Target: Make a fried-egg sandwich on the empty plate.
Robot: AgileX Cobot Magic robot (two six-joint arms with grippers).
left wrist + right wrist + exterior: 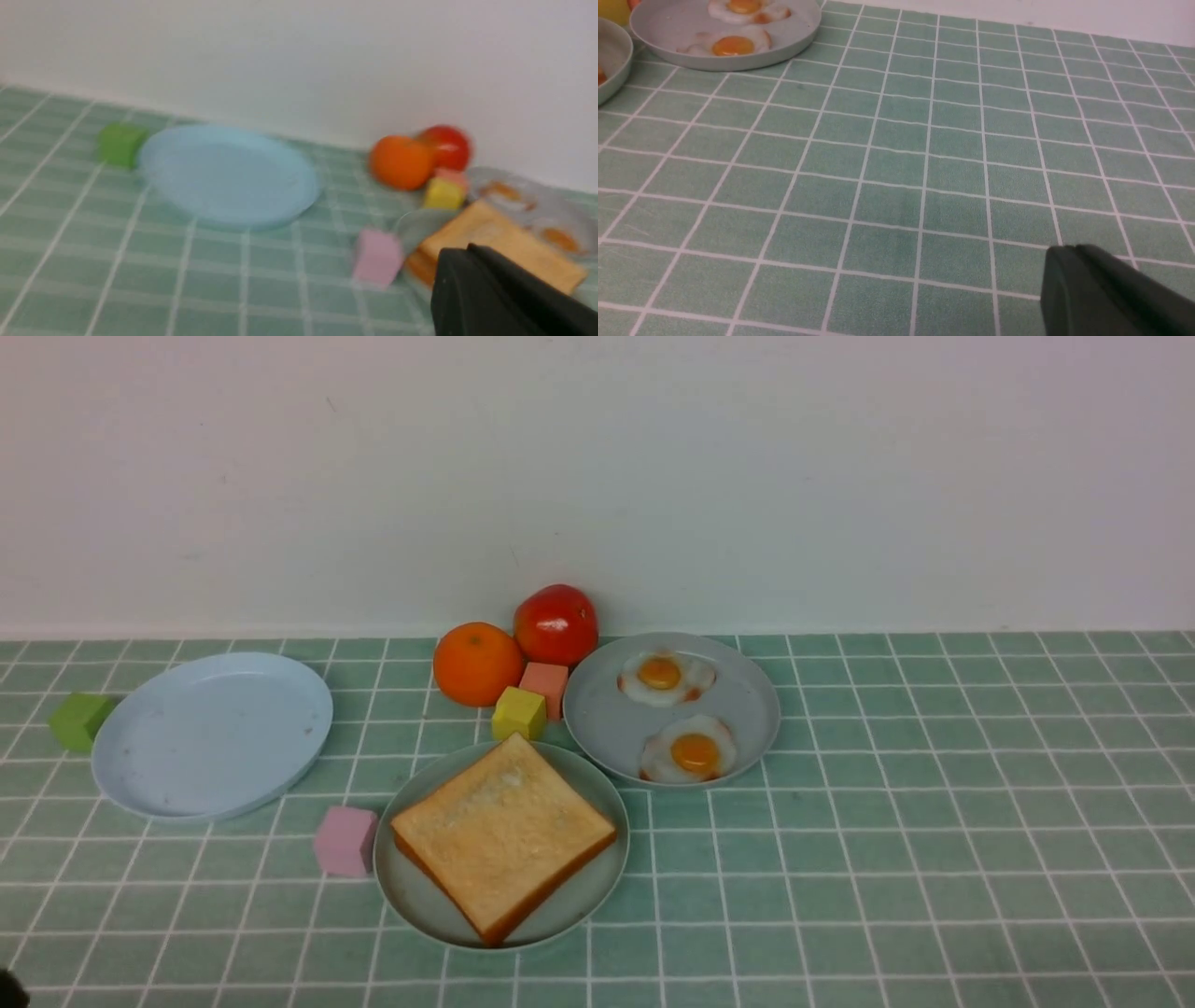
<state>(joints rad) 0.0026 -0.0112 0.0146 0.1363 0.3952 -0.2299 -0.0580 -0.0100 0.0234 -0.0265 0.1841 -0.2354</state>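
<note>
- Front view: on the green-tiled table (934, 821) a sage-green plate (411, 887) sits nearest the robot, carrying one toast slice (502, 831) that lies flat with a corner pointing away.
- Touching that plate's left rim is a pink cube (345, 841); just behind the plate stand a yellow cube (518, 712) and a salmon cube (544, 686).
- Behind the cubes, by the wall, an orange (477, 664) and a tomato (556, 624) sit side by side.
- To the right, a grey-blue plate (607, 719) holds two fried eggs, the far egg (666, 677) and the near egg (689, 749).
- To the left lies a light blue plate (213, 735) with nothing on it, and a green cube (81, 721) beside its left edge.
- Only a dark tip of the left claw shows in this view, at the bottom left corner.
- Left wrist view (blurred): only one dark part of the left claw (495, 294) enters at the corner, above the toast; whether it is spread or pressed together cannot be told.
- Right wrist view: a dark part of the right claw (1101, 294) hangs over bare tiles, well apart from the egg plate; its state cannot be told either.
</note>
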